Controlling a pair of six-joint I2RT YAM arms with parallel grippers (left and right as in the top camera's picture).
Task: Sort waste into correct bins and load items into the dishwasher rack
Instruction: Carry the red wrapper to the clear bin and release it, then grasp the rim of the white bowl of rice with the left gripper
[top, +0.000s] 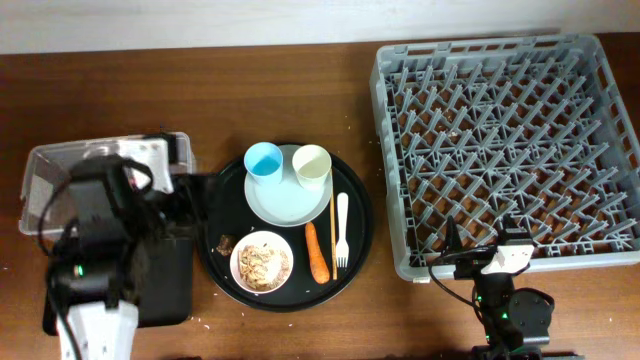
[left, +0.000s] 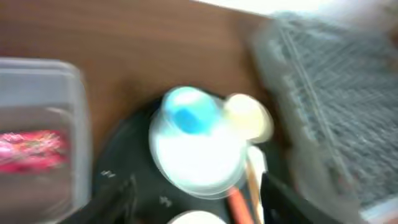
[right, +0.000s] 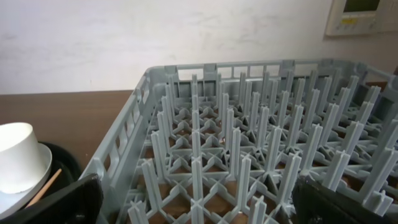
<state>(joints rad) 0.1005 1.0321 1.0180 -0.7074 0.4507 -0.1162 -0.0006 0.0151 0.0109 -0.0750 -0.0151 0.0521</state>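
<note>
The left pincer (left: 199, 196) is hanging with its fingers apart and nothing between them, though the picture is smeary. Off to its left side the red wrapper (left: 31, 149) is lying inside the clear tub (left: 79, 118), which I think is the place for dry rubbish. Right in front of the pincer the blue cup (left: 186, 112) and the cream cup (left: 249, 118) are standing side by side on the plate (left: 199, 165). Near them the carrot (top: 318, 252), the fork (top: 342, 235) and the bowl (top: 262, 263) of rice bits are waiting on the round black tray (top: 215, 255). I am guessing the food is going next into the black box tray (top: 170, 290) under the left arm. The right pincer (right: 196, 196) is gaping wide and holding nothing. It is hovering at the near wall of the grey rack (right: 121, 162), probably getting ready to take dishes
</note>
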